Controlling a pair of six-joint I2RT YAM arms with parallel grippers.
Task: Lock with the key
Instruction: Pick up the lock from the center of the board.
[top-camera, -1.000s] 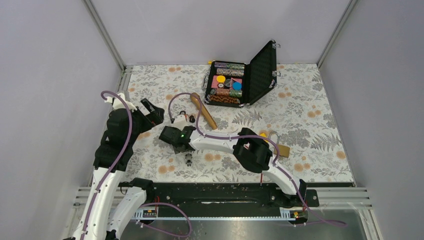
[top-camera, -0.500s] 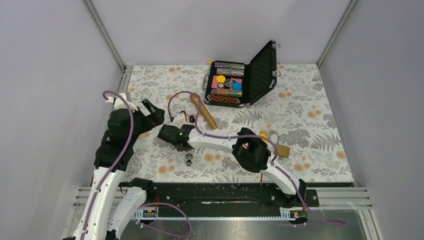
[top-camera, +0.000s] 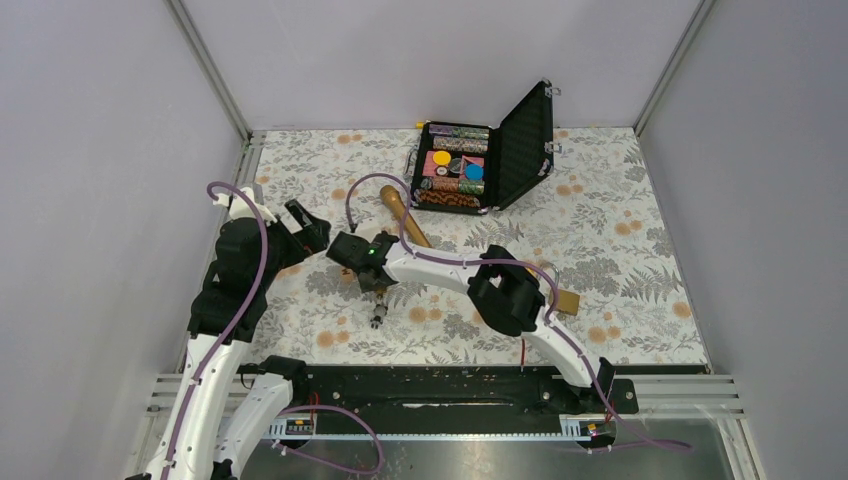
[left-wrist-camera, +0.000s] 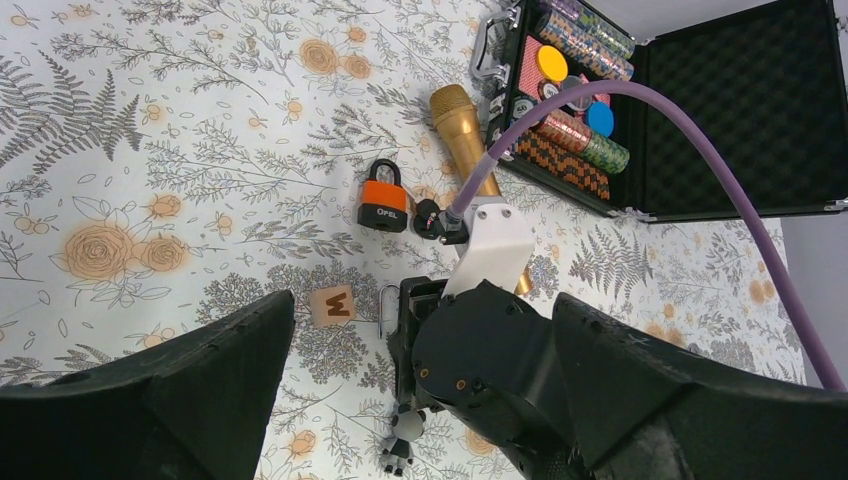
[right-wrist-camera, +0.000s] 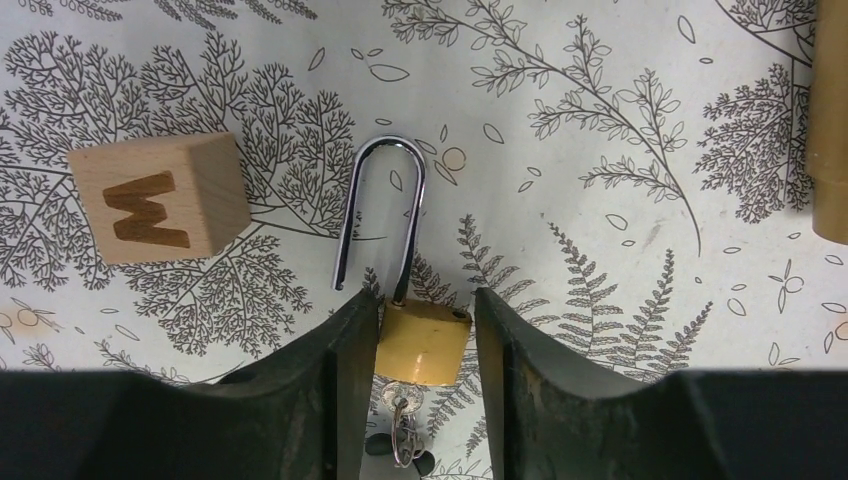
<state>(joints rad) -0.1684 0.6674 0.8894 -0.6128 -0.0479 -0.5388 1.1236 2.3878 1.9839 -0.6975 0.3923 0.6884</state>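
A brass padlock (right-wrist-camera: 422, 340) lies on the floral table cloth with its shackle (right-wrist-camera: 385, 200) open, one leg out of the body. A key (right-wrist-camera: 403, 400) sits in its keyhole, with a ring and a small black-and-white figure (top-camera: 377, 316) hanging from it. My right gripper (right-wrist-camera: 427, 300) points down at the lock, its fingers close on either side of the body; the left finger touches it and a thin gap shows on the right. It also shows in the top view (top-camera: 377, 288). My left gripper (top-camera: 305, 225) is open and empty, hovering left of the right wrist (left-wrist-camera: 420, 300).
A wooden block marked W (right-wrist-camera: 160, 197) lies just left of the shackle. An orange padlock (left-wrist-camera: 383, 205), a gold microphone (top-camera: 405, 220) and an open black case of chips (top-camera: 480, 160) lie beyond. Another padlock (top-camera: 548, 272) and a wooden piece (top-camera: 567, 300) lie to the right.
My right wrist has moved a little farther back and to the right over the brass padlock. The key figure and my left arm have barely moved.
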